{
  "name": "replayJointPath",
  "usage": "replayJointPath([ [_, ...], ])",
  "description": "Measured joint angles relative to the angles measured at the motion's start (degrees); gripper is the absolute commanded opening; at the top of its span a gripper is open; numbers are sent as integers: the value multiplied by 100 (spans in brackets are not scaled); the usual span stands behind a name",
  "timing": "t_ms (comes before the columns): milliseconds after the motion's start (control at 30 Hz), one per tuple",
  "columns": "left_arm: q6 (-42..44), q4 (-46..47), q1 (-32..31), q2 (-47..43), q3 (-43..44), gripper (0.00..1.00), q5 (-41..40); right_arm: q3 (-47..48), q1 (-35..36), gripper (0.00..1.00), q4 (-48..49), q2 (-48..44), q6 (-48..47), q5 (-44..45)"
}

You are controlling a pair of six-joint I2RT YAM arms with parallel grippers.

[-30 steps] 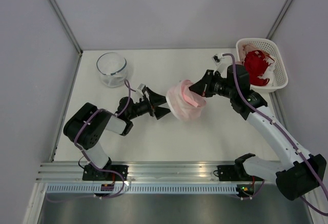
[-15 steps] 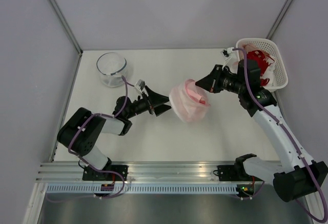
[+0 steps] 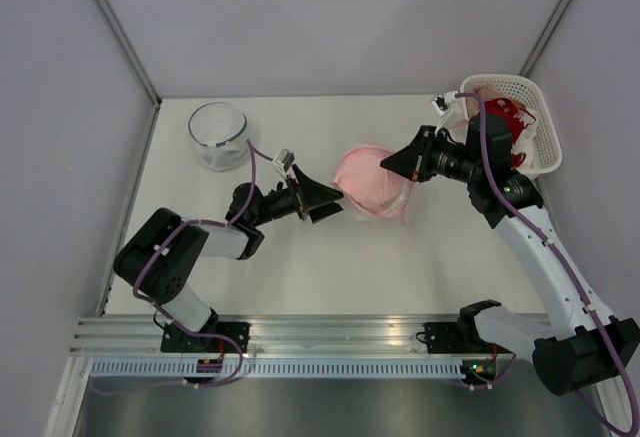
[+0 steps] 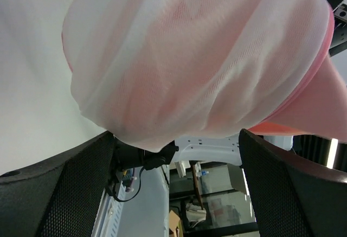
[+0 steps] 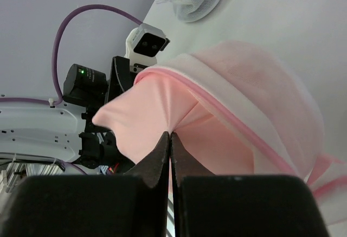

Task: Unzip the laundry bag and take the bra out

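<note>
**Top external view.** The laundry bag, a small round pod of white see-through mesh with a pink zipper rim, hung above the white table between the two arms. The left gripper sat just beside its left side; contact could not be confirmed from this angle. The right gripper met the pod's upper right edge, and its finger spacing was not legible here. A white mesh bag with a grey zipper stood well apart to the left. A white plastic lattice basket holding a red garment stood in the far right corner.

**Left wrist view.** The laundry bag filled the upper frame and was cut off at the top. The left gripper had its black textured fingers spread wide, clamping nothing. A pink area at the right edge could not be assigned to rim or garment.

**Right wrist view.** The right gripper was pinched tight on a fold of the bra, a soft pale pink fabric garment. That fold stood out past the pink rim of the laundry bag. The rest of the garment was hidden behind the mesh.
</note>
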Motion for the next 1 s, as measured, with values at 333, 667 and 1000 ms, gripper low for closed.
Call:
replayJointPath([
  [333,208,0,-109,201,229,95,-2,2,-55,0,87,0,118,-221],
  [667,306,-59,-116,61,234,89,-17,20,-181,0,11,28,192,-210],
  [1000,1434,-804,-361,-1672,533,89,-249,20,-186,0,-28,87,203,-223],
])
